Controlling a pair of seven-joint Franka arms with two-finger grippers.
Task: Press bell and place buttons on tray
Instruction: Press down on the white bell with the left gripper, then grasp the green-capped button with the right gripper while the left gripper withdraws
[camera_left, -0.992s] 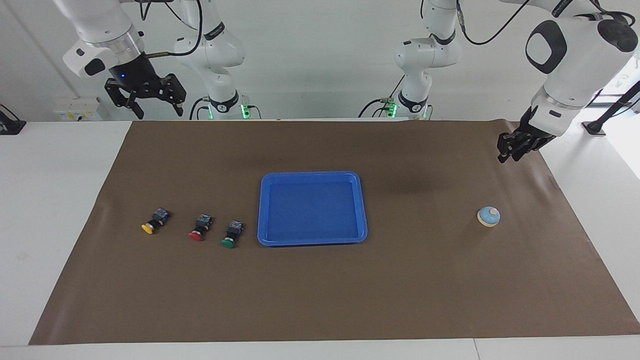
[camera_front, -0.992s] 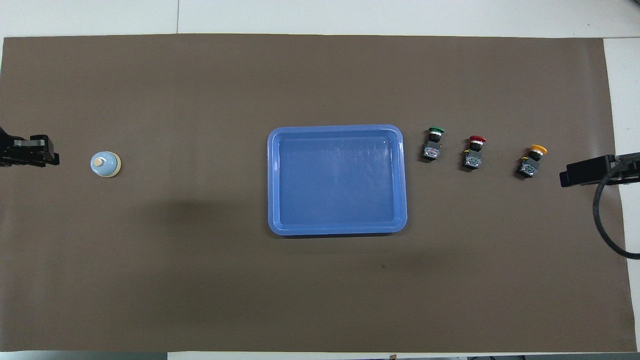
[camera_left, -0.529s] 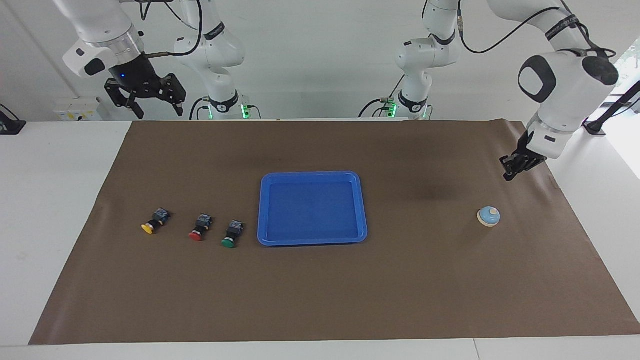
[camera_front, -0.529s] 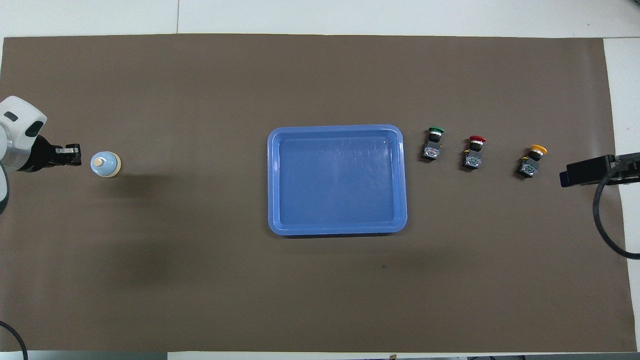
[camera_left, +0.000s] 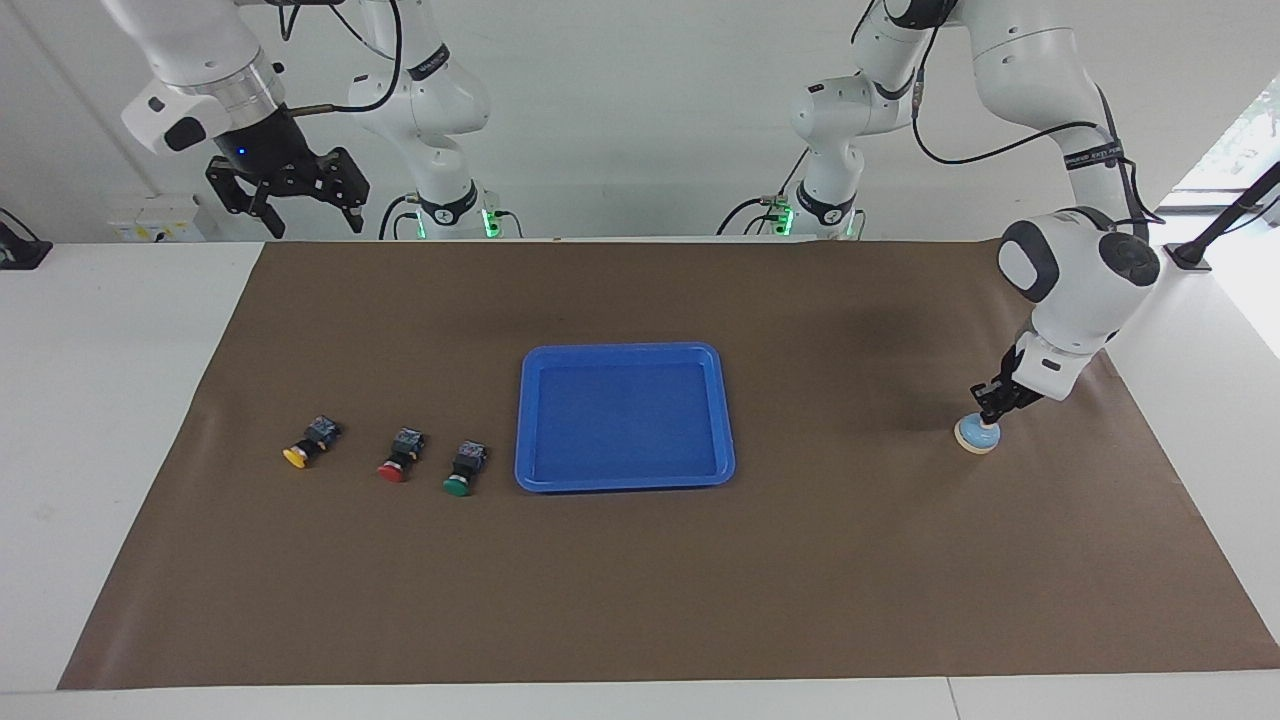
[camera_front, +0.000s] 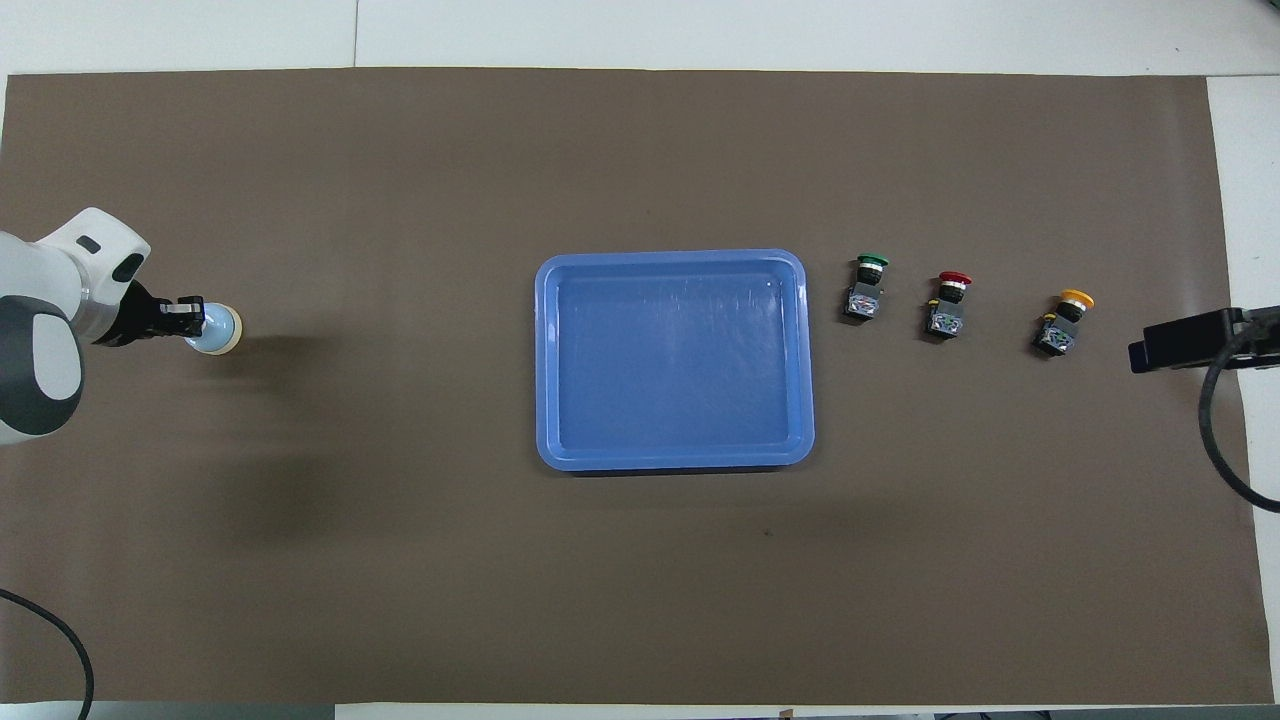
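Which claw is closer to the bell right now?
Left. The left claw is right on top of the bell, at the left arm's end of the table. The right claw waits high over the table's edge at the right arm's end, with the tray and buttons in between.

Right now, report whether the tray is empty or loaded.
Empty: the tray shows bare blue floor; yellow, red, green buttons lie beside it.

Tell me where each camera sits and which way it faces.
Facing view: high across the table, facing the robots; both arms whole, left pincer on the bell, right pincer raised.
Overhead view: above the robots' end, looking steeply down; only wrists show.
Shared: tray, three buttons, bell, half a turn apart.
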